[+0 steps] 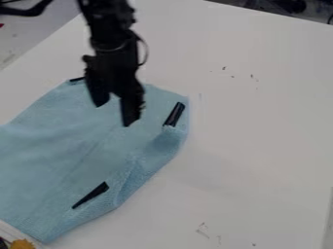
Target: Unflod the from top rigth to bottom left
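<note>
The black arm [107,22] enters from the top edge, left of centre, and runs down almost upright, leaning slightly toward the right as it descends; a thin cable [144,51] loops out from its right side near the wrist; at its lower end the gripper [114,115] points downward over the upper part of the light blue cloth [71,141], its two fingers parted with a gap between them and nothing gripped; the finger on the right of the view reaches lower than the other; whether either tip touches the fabric I cannot tell. The cloth lies on the white table [260,131], across the left side of the view and running out past its left edge; its lower right side looks rumpled, with a crease along it; one black strip [174,114] sits by the cloth's right corner, another dark strip [90,195] lies near the lower right side.
</note>
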